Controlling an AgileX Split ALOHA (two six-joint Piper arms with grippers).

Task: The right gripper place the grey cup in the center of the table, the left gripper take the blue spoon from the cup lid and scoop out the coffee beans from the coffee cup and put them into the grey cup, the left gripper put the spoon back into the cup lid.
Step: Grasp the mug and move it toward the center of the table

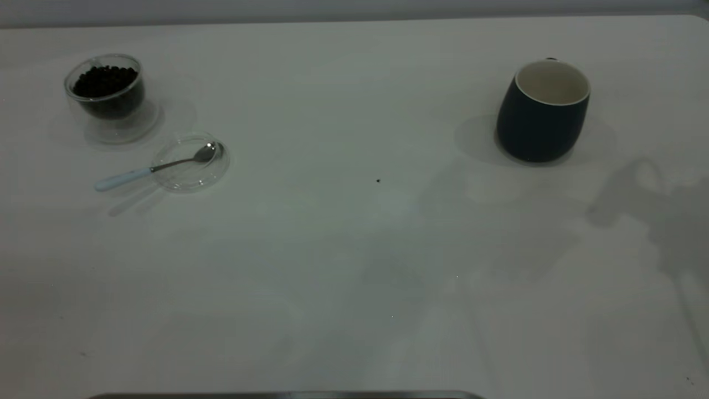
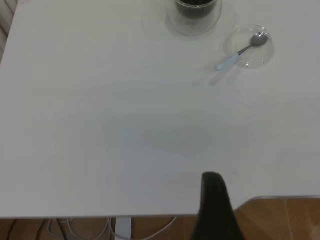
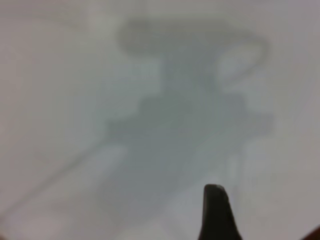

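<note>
The grey cup stands upright at the table's far right, white inside showing. The coffee cup, holding coffee beans, stands at the far left; it also shows in the left wrist view. The cup lid lies in front of it, also in the left wrist view. The blue spoon rests with its bowl in the lid and its handle off the rim. My left gripper hangs over the table's edge, far from them. My right gripper is above bare table. Neither shows in the exterior view.
The table is white with a tiny dark speck near its middle. The right arm's shadow falls on the tabletop in front of the grey cup. Wooden floor and cables show past the table's edge.
</note>
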